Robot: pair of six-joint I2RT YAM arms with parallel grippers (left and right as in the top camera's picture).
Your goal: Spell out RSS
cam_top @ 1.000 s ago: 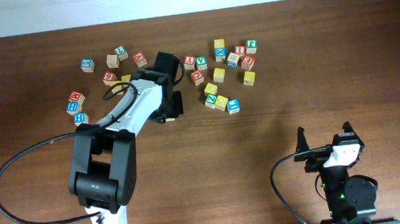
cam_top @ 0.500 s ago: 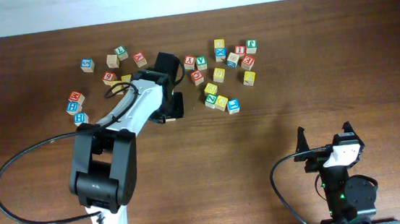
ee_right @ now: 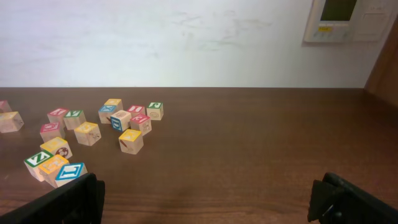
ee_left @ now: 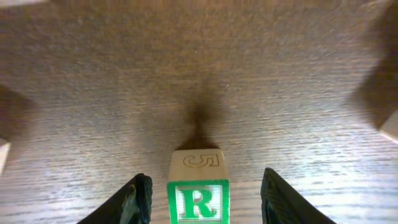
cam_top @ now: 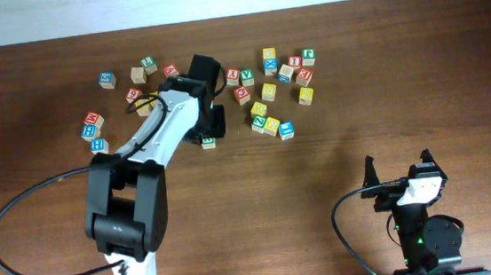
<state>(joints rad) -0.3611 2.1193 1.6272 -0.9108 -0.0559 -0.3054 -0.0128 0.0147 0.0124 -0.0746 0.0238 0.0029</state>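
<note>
The R cube (ee_left: 198, 193), pale wood with a green R, rests on the table between the fingers of my left gripper (ee_left: 205, 182). There is a gap on each side, so the gripper is open and touches nothing. From overhead the R cube (cam_top: 208, 142) lies just in front of the left gripper (cam_top: 211, 124). Yellow-faced cubes (cam_top: 268, 91) lie in the cluster to its right; I cannot read their letters. My right gripper (cam_top: 399, 165) stands open and empty near the front right, far from the cubes.
A second group of letter cubes (cam_top: 107, 79) lies at the far left, with more (cam_top: 91, 126) beside the left arm. In the right wrist view the right-hand cluster (ee_right: 87, 132) sits far to the left on the brown table (ee_right: 249, 155).
My left gripper has opened and drawn back toward the far side, leaving the R cube uncovered on the table. The right arm has not moved.
</note>
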